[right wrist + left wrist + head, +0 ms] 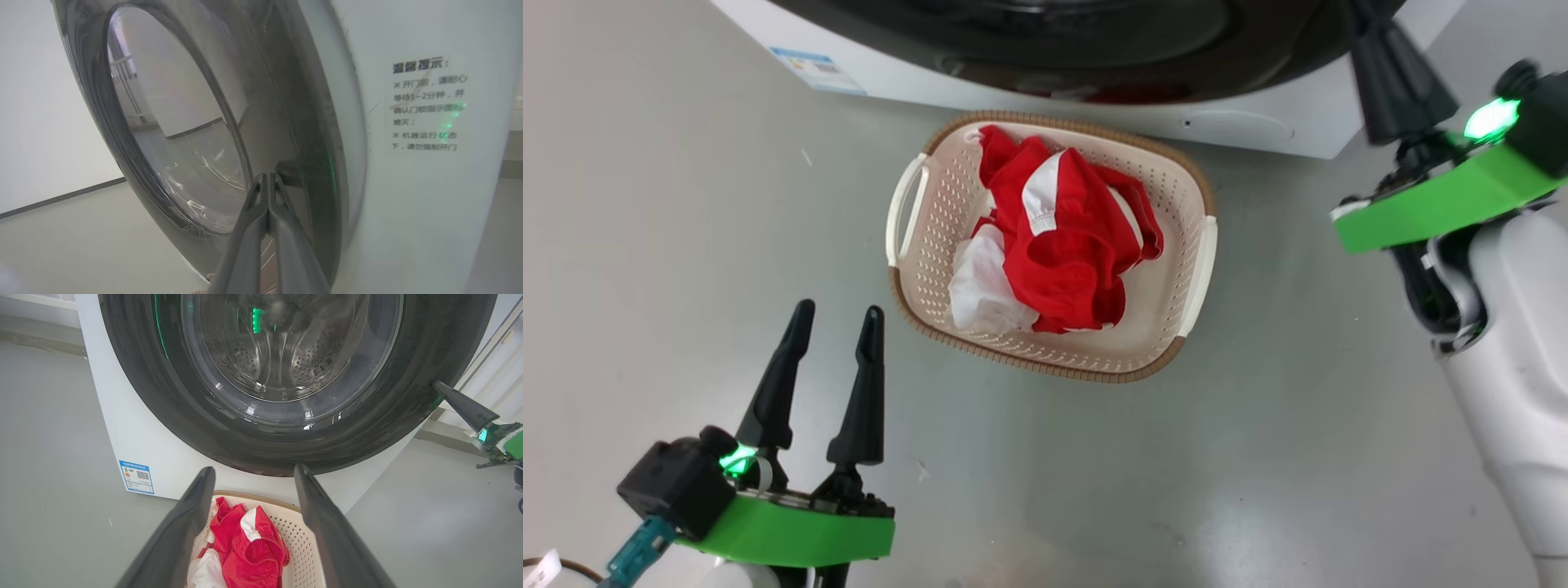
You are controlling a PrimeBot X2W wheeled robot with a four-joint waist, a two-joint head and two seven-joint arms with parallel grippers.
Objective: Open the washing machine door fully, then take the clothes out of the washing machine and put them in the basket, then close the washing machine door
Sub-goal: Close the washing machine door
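My left gripper (840, 309) hangs low in front of the washing machine (135, 437). Its two fingers are spread wide with nothing between them, and they point at the machine's front. My right gripper (267, 176) has its fingers pressed flat together and grips nothing. Their tips are at the outer edge of the washing machine door (282, 355), on the machine's right side as I face it; I cannot tell whether they touch it. The door's black rim lies close against the machine's white front, and through its glass I see the steel drum (310, 363). The basket (1168, 314) stands on the grey floor (645, 245) just before the machine, below the door. The clothes (1062, 253), red and white, lie heaped inside it. A blue label (137, 476) sits at the machine's lower left corner, and a printed notice (427, 106) is on its white wall beside the door.
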